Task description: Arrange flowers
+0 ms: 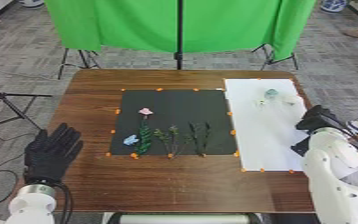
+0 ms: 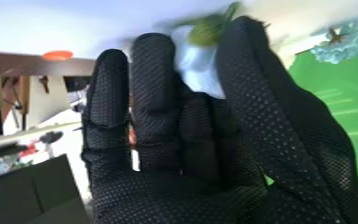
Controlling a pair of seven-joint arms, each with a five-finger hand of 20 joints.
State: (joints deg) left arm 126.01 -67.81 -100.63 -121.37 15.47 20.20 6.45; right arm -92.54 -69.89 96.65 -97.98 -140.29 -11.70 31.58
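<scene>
a pale blue flower (image 2: 193, 62) with a green base was held between the thumb and fingers of the right hand (image 1: 318, 120), at the right edge of a white sheet (image 1: 260, 132). a pale flower (image 1: 271, 93) was laid farther up the sheet. pink (image 1: 146, 111) and blue blooms (image 1: 130, 140) were spread on a dark mat (image 1: 167, 100). the left hand (image 1: 51, 152) was held wide over the table's (image 1: 104, 185) left edge.

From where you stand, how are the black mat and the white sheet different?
The black mat is dark; the white sheet is bright. The black mat is wider; the white sheet is narrower but longer front to back. Both lie flat on the table with orange bits along their edges.
</scene>
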